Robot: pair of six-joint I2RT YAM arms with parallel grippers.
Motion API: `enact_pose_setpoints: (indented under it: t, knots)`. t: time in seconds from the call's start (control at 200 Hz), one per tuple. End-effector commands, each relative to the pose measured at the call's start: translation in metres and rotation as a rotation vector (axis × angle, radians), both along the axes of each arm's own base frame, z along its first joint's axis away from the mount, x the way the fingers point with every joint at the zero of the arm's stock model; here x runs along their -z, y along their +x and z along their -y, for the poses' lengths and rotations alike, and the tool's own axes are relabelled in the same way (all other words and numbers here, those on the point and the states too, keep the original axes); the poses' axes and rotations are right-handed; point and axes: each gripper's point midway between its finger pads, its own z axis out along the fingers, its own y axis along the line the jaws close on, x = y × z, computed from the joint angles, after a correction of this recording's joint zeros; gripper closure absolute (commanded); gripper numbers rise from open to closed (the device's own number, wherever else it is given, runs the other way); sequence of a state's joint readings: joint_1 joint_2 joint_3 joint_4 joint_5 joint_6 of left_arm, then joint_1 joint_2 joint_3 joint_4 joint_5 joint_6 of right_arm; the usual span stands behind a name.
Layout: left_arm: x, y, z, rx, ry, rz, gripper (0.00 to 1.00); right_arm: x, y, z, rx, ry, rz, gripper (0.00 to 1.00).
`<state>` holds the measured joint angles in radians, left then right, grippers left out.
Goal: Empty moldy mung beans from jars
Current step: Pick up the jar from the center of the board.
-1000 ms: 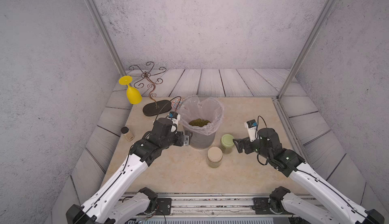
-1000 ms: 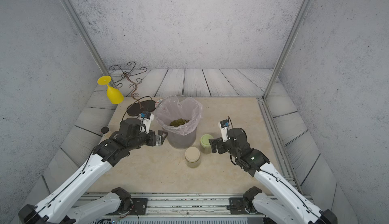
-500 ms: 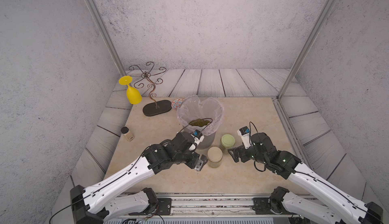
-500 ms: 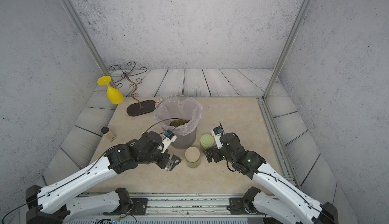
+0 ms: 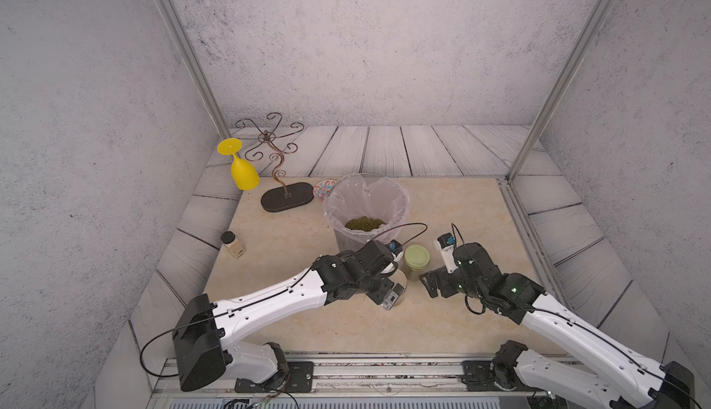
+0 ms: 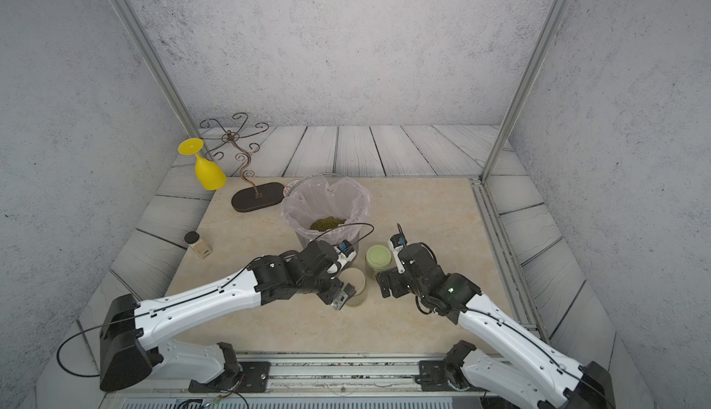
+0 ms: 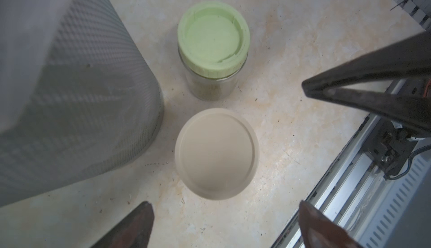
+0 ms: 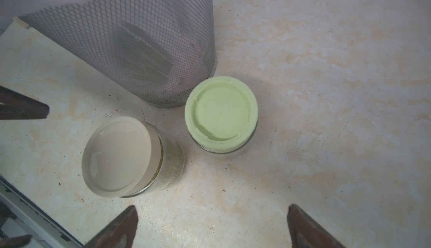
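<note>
Black left claw (image 6: 344, 297): jaws spread wide, empty, close against the beige-lidded jar (image 6: 356, 280), which stands upright and capped on the tabletop (image 6: 423, 214). Just beside it is the green-lidded jar (image 6: 378, 258), also capped, with mung beans (image 7: 205, 90) inside. The grey mesh bin (image 8: 151, 48) stands behind both. Right claw (image 6: 386, 282): spread, empty, near the green-lidded jar. Hazards: the jars stand so close that a closing finger could tip the neighbour, smooth glass may slip, and the claws may collide.

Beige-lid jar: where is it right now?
In a top view the beige-lid jar stands upright on the table, just nearer the robot than the green-lid jar and the mesh bin. The left gripper hovers open beside it, not gripping.
</note>
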<state>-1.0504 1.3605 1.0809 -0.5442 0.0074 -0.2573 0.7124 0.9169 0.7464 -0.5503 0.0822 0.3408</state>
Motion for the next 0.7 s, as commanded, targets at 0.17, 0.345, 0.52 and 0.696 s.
enact_pose_setpoints:
  t: [0.17, 0.345, 0.52, 0.696]
  knots:
    - [0.010, 0.006, 0.028, 0.094, -0.001, 0.020, 0.02, 0.014, 0.002, 0.007, 0.027, -0.049, -0.028, 0.01]
    - [0.028, 0.010, 0.033, 0.097, 0.042, 0.013, 0.02, 0.016, 0.001, 0.006, 0.020, -0.041, -0.026, 0.01]
    - [0.044, 0.021, 0.028, 0.064, 0.116, 0.031, 0.02, 0.019, 0.000, 0.004, -0.001, -0.036, -0.026, 0.01]
    - [0.042, 0.027, 0.019, 0.034, 0.186, 0.049, 0.02, 0.020, 0.000, 0.002, -0.015, -0.037, -0.026, 0.01]
